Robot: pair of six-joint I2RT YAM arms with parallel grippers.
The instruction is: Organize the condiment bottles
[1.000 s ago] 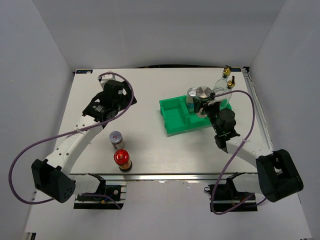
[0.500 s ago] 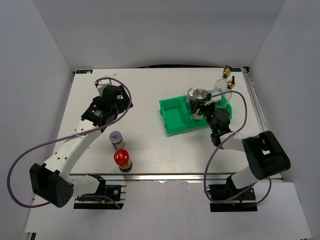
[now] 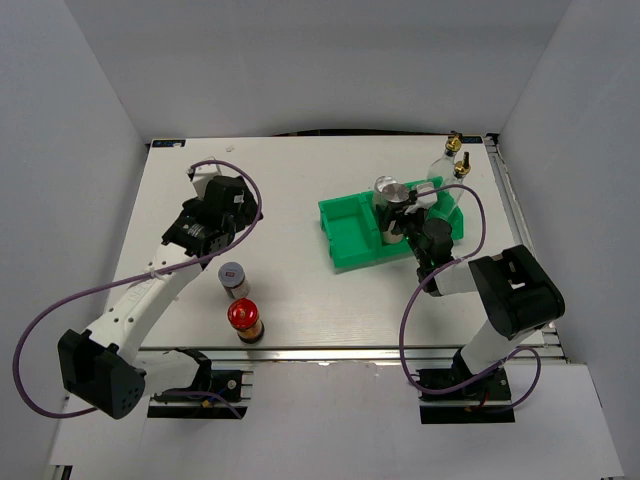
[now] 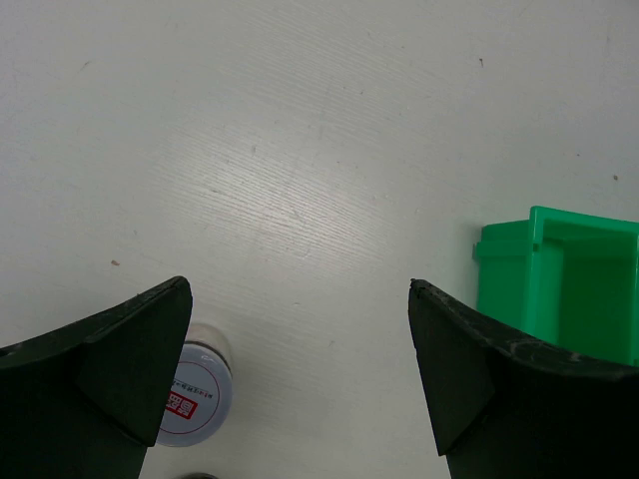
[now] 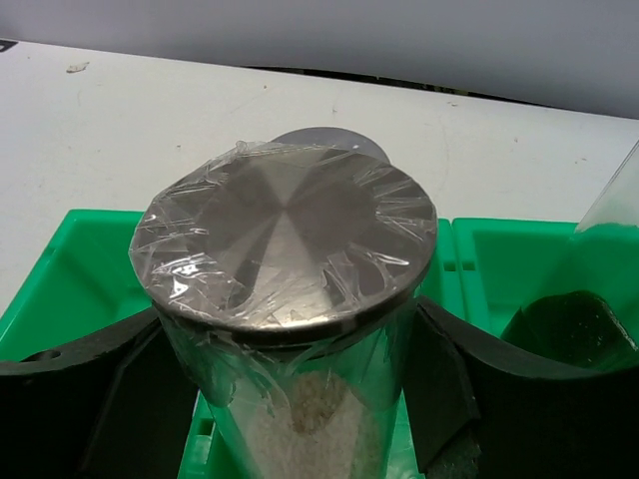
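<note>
On the white table, boxed in by plain pale grey walls on three sides, a green tray lies toward the far right. The right gripper has both fingers pressed against a silver-lidded shaker, gripping it. The shaker is wrapped in clear film and has pale grains inside. It is over the middle of the tray, and its base is hidden. A second silver lid peeks out just behind it.

Two tall glass bottles with gold pourers stand at the far right corner, in the tray's right compartment. The left gripper hangs over bare tabletop on the left half, its jaws spread wide with nothing between them. A small jar with a red-marked lid stands toward the near edge. The red-capped bottle is just beside it, nearer that edge.
</note>
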